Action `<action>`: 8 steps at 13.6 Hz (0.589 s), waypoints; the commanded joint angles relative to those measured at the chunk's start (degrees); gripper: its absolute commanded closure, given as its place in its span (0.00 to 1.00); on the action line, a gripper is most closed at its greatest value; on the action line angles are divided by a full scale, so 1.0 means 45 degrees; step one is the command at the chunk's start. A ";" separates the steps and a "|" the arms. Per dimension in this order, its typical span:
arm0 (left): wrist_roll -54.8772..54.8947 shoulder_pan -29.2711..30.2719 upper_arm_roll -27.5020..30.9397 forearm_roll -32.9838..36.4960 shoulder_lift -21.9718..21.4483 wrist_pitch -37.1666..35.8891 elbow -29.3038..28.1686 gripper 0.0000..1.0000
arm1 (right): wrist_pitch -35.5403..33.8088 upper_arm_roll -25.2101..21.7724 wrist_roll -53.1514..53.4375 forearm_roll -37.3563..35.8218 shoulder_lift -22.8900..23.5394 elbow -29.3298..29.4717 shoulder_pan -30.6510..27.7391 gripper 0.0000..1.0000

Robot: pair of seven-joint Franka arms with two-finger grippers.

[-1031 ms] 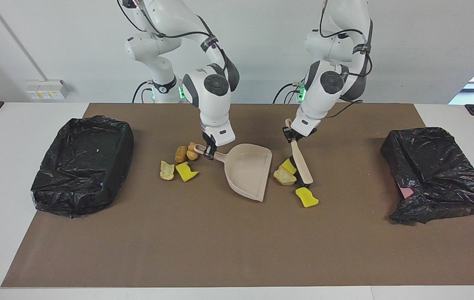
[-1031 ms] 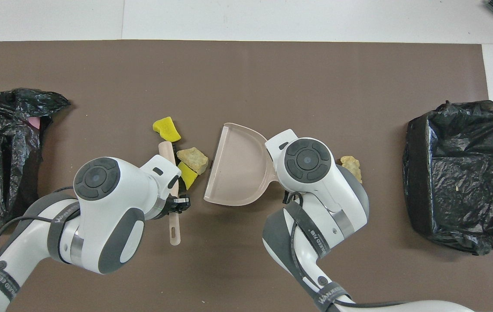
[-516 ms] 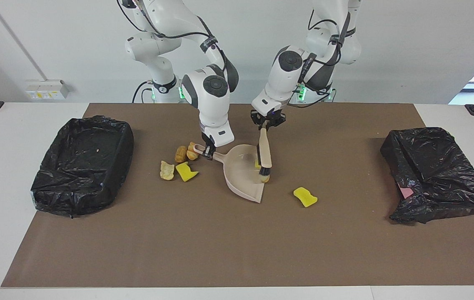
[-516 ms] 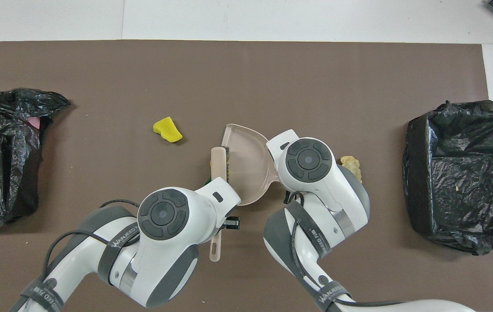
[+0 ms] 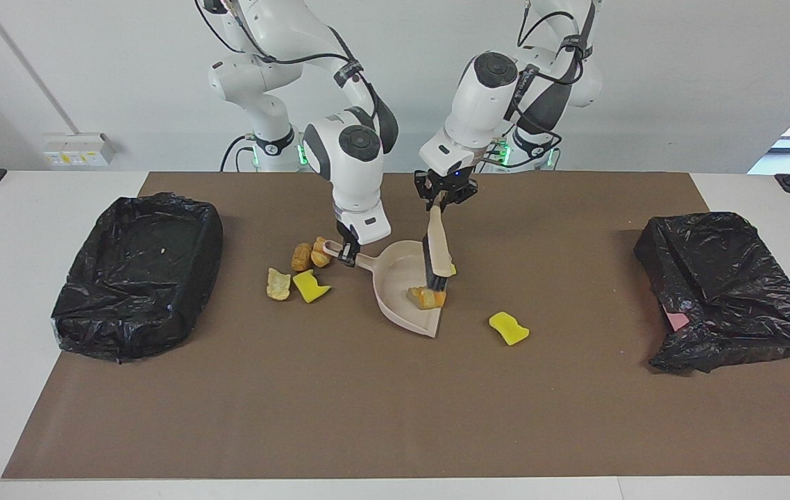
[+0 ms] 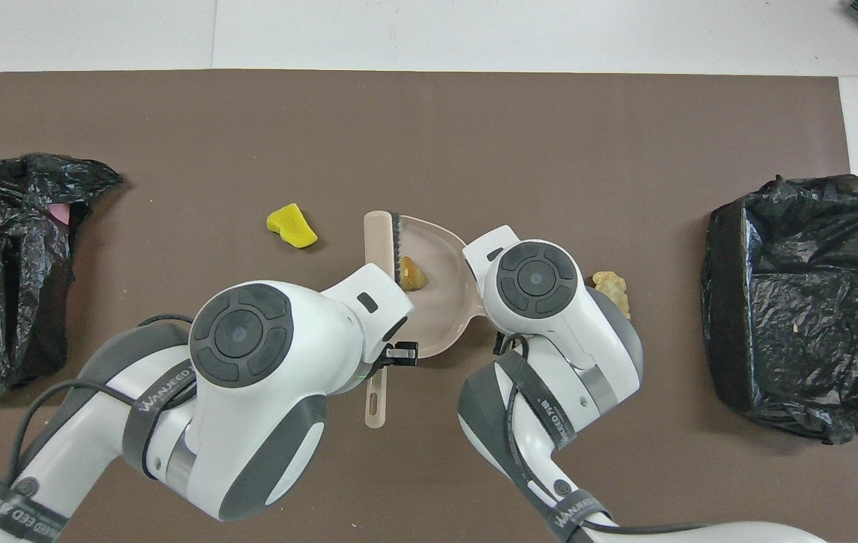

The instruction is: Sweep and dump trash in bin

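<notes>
My right gripper [image 5: 348, 255] is shut on the handle of the beige dustpan [image 5: 402, 278], which rests on the brown mat. My left gripper [image 5: 445, 196] is shut on the handle of the brush [image 5: 439, 250], which is held up roughly level with its black bristles above the pan's mouth. A tan lump of trash [image 5: 426, 297] lies in the pan by the bristles, and a yellow bit [image 5: 452, 269] shows at the brush's side. One yellow scrap [image 5: 508, 328] lies on the mat toward the left arm's end. Several scraps [image 5: 301, 271] lie beside the pan's handle toward the right arm's end.
A bin lined with a black bag [image 5: 138, 274] stands at the right arm's end of the mat. A crumpled black bag [image 5: 728, 292] lies at the left arm's end. From overhead, the arms cover the pan's handle and most scraps; one tan scrap [image 6: 611, 286] shows.
My left gripper has swept the brush toward the right arm's end, pushing the tan lump and a yellow piece into the dustpan, then lifted the brush up off the pan. The right arm stayed still.
</notes>
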 commanded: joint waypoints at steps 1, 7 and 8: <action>0.1632 0.1296 0.0005 -0.0034 0.0092 -0.0740 0.0145 1.00 | 0.0017 0.0043 0.0195 0.0063 -0.0059 -0.0109 -0.0131 1.00; 0.7900 0.4149 0.0044 0.2091 0.0716 -0.1016 0.0145 1.00 | -0.0924 0.0062 -0.0448 0.0590 0.0058 0.0262 -0.0210 1.00; 0.8956 0.4307 0.0044 0.2811 0.1027 -0.0881 0.0165 1.00 | -0.0846 0.0062 -0.0469 0.0590 0.0078 0.0262 -0.0210 1.00</action>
